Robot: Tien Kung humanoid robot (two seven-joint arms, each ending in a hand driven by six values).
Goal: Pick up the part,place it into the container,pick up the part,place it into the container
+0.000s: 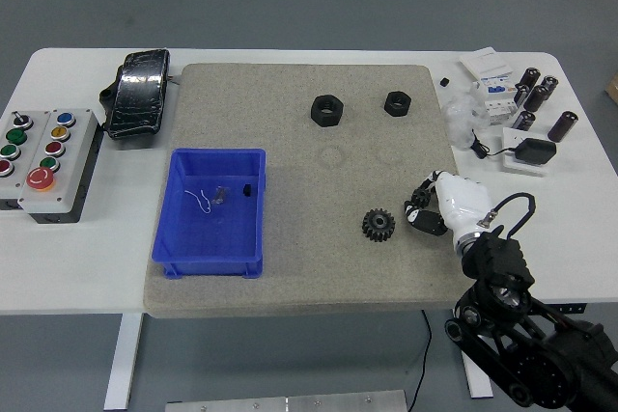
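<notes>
Right arm enters from the lower right corner; its white hand (436,206) sits low over the mat (299,267), fingers loosely curled and holding a small black gear. Left arm is out of view.

Just left of that hand, apart from the fingertips by a small gap, lies a black gear (379,225), flat on the mat. The smaller gear between the fingers looks like the nearest candidate part and, judging by the hand's position, the one being picked up. It is already grasped.

Further left, the blue bin (170,238) rests on the mat's left portion. Inside: a bit of thin white wire and a small dark speck near the right wall; too small to identify. No gear or nut is visible in it, so I judge that neither placement is done.

Farther back on the mat, two black nuts (327,110) and (397,102) lie well apart from the hand, untouched.

Beyond the mat on the table (58,267): a button box (48,151) at left, a black wrapped bundle (138,94) behind it, and at far right a cluster of dark cylinders (537,94) and a white breaker-like unit.

Status: task appears at its first pick; both pick-and-place rounds remain.
</notes>
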